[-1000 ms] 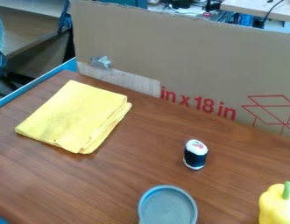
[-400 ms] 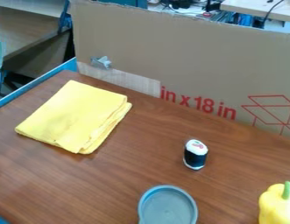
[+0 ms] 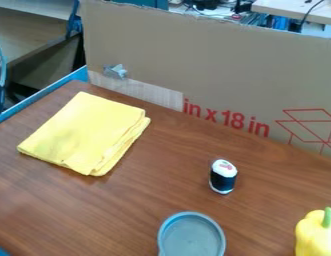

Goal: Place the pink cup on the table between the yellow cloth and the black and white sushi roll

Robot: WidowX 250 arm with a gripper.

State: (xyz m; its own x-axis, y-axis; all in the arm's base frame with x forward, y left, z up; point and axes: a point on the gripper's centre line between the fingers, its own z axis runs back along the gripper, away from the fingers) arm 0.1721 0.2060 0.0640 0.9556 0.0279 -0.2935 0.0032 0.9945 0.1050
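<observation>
A: Starting with the camera view, taking its middle as the clock's centre: where are things?

B: The yellow cloth (image 3: 84,132) lies at 9 o'clock. The small dark-and-white piece (image 3: 223,177) is between 4 and 5, with the yellow pepper (image 3: 314,240) farther out that way. The round grey dish (image 3: 192,237) is near 6.

A: Why do they sit like that?

B: The cloth is folded into layers, which probably helps it lie flat. The small piece stands on end, likely steady on a flat base. The dish rests open side up, and the pepper is upright, its green stem (image 3: 327,217) on top. All four are apart on the brown table (image 3: 168,177).

A: And the cardboard (image 3: 214,60)?

B: It rises along the table's far side, from about 11 round to 3, perhaps as a screen. A crumpled silvery scrap (image 3: 115,71) is on it towards 11, maybe tape.

A: Any labels?

B: Red print (image 3: 226,120) and a red box drawing (image 3: 308,125) towards 3, plus a pinkish mark (image 3: 225,165) on the small piece's white top.

A: The gripper?

B: How far open it is, or whether it has hold of anything, I can't tell.
</observation>
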